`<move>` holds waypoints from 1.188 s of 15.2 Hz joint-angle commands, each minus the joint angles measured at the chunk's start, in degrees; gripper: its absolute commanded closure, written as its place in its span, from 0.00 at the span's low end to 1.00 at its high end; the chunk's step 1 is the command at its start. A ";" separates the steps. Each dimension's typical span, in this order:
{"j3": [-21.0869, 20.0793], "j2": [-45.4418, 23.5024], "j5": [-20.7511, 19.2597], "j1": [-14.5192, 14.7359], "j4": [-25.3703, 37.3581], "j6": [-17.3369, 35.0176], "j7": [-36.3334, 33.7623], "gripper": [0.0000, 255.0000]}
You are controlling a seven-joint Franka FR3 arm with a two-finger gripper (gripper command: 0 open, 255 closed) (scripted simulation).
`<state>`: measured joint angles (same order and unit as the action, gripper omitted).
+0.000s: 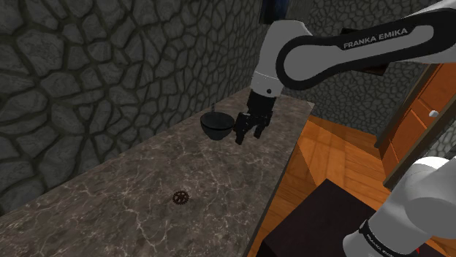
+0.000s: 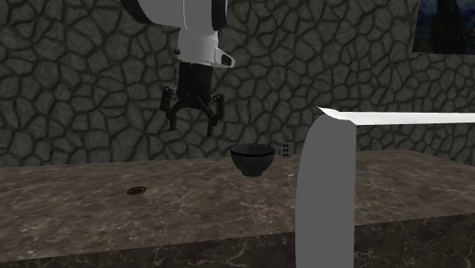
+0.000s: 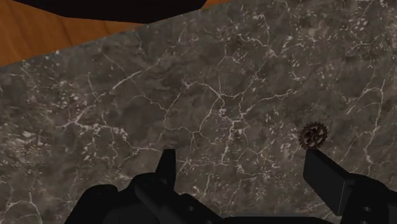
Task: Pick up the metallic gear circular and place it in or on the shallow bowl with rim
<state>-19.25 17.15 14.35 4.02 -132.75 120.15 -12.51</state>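
A small dark gear (image 1: 181,196) lies flat on the dark marble counter (image 1: 131,190), toward the shoulder view's lower left. It also lies on the counter (image 2: 91,205) as a small disc, the gear (image 2: 137,190), in the second exterior view. A dark bowl (image 1: 217,126) with a rim stands farther back on the counter; this bowl (image 2: 253,159) is to the right of the gripper in the second exterior view. My gripper (image 1: 248,133) hangs open in the air above the counter, beside the bowl, holding nothing. In the wrist view the gear (image 3: 313,134) lies just beyond one fingertip (image 3: 326,177) of the gripper (image 3: 245,168).
A stone wall (image 1: 95,66) runs along the counter's far side. Wooden floor (image 1: 329,160) and a wooden cabinet (image 1: 424,109) lie past the counter's edge at the shoulder view's right. The dark stand (image 1: 321,226) sits at lower right. A white arm link (image 2: 326,190) blocks part of the second exterior view.
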 commanded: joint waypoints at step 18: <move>-6.62 -39.26 -6.30 8.48 22.46 12.08 -18.18 0.00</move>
<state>-25.93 -20.35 8.50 11.85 -111.90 132.24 -29.91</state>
